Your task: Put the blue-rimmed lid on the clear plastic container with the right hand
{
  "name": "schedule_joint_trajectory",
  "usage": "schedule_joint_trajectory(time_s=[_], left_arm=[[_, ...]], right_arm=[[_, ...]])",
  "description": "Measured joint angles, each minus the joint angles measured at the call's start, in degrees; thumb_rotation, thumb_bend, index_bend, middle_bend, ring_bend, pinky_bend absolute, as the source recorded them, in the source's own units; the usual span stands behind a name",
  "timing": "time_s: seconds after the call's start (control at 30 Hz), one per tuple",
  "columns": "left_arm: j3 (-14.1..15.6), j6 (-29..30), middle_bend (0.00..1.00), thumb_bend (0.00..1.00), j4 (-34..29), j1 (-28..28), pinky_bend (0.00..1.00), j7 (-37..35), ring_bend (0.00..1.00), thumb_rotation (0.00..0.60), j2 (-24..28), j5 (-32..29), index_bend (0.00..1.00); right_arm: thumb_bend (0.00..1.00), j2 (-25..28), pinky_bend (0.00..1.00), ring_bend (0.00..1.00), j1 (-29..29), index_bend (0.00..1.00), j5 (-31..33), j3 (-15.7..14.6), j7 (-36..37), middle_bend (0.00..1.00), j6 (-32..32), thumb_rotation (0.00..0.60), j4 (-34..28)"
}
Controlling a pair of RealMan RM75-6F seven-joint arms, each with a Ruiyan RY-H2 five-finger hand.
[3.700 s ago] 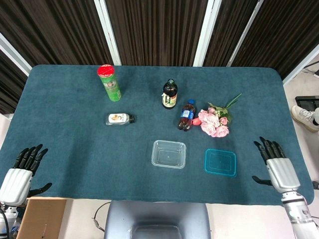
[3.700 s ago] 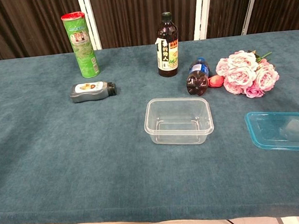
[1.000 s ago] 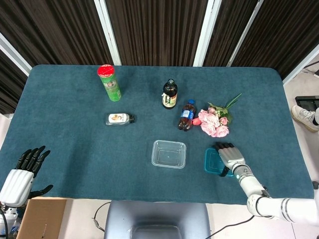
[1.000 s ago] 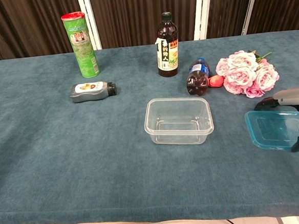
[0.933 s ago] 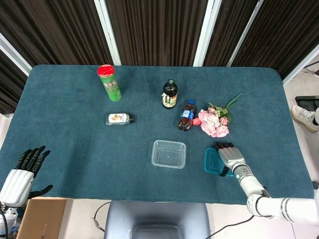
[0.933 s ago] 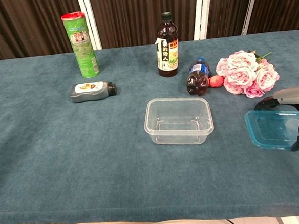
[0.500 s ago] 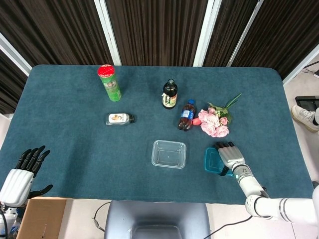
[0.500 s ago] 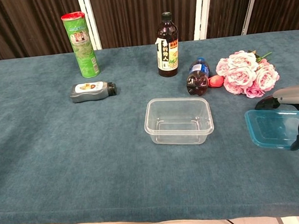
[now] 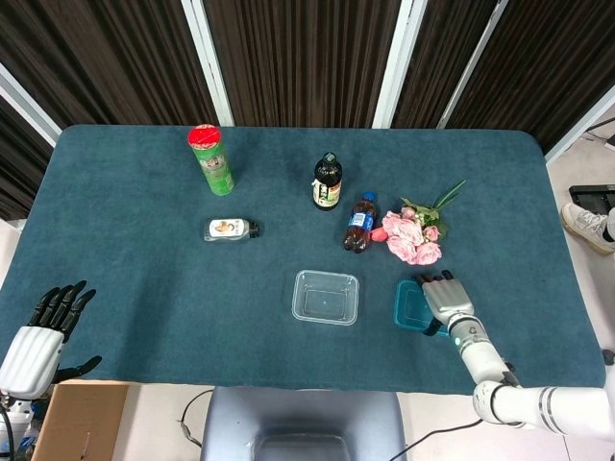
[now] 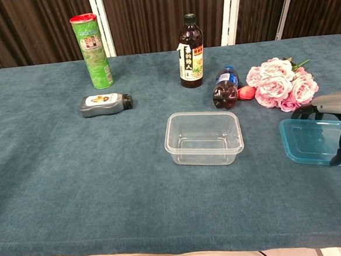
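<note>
Right hand [image 9: 445, 298] now planted over the blue-rimmed lid [image 10: 312, 147] at the lower right of the head view, where a few seconds back it waited out at the bench's right edge with nothing under it. Over the last second, barely a shift: a small creep up the frame, and the lid seems to have nudged that way too in the chest view. Fingers [image 9: 434, 279] laid flat across the lid's far side, dark thumb hanging down past the near rim in the chest view; spread rather than clenched, but whether actually pinching the rim, cannot tell from either camera. Lid lying flat on the blue bench [image 9: 144, 240], just right of the clear plastic container [image 9: 325, 296], close by but apart. Container open, empty, upright in the lower middle. Reads as the grasp stage, not yet the carry: lid not raised, nothing over the container. Probably needing a firm hold on that thin rim before any lift, a slippery business with a flat lid on cloth. Left hand [image 9: 40, 334] down in the lower left corner off the bench edge, fingers apart, holding nothing. Pink roses [image 9: 413, 237] sitting just behind the lid, close to the working hand.
</note>
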Motion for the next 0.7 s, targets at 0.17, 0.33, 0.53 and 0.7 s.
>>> schedule_joint_trajectory(time_s=[0.17, 0.33, 0.53, 0.7], left_arm=[[0.0, 0.0, 0.00, 0.44, 0.0, 0.0, 0.08, -0.1, 0.00, 0.600, 0.0, 0.0, 0.00], [0.0, 0.0, 0.00, 0.44, 0.0, 0.0, 0.08, 0.0, 0.00, 0.600, 0.0, 0.0, 0.00], [-0.1, -0.1, 0.00, 0.44, 0.0, 0.0, 0.08, 0.1, 0.00, 0.600, 0.0, -0.1, 0.00], [-0.1, -0.1, 0.00, 0.44, -0.1, 0.0, 0.08, 0.3, 0.00, 0.600, -0.1, -0.1, 0.00]], right_arm=[[0.30, 0.0, 0.46, 0.60, -0.9, 0.88, -1.9, 0.8, 1.2, 0.65, 0.7, 0.600, -0.1], [0.32, 0.3, 0.53, 0.62, -1.5, 0.91, -3.3, 1.4, 2.2, 0.67, 1.1, 0.600, -0.2], [0.32, 2.0, 0.54, 0.62, -2.8, 0.91, -8.0, 2.5, 5.9, 0.68, 0.8, 0.600, -1.2], [0.32, 5.2, 0.54, 0.62, -4.0, 0.91, -11.7, 3.7, 9.9, 0.68, -1.1, 0.600, -2.6]])
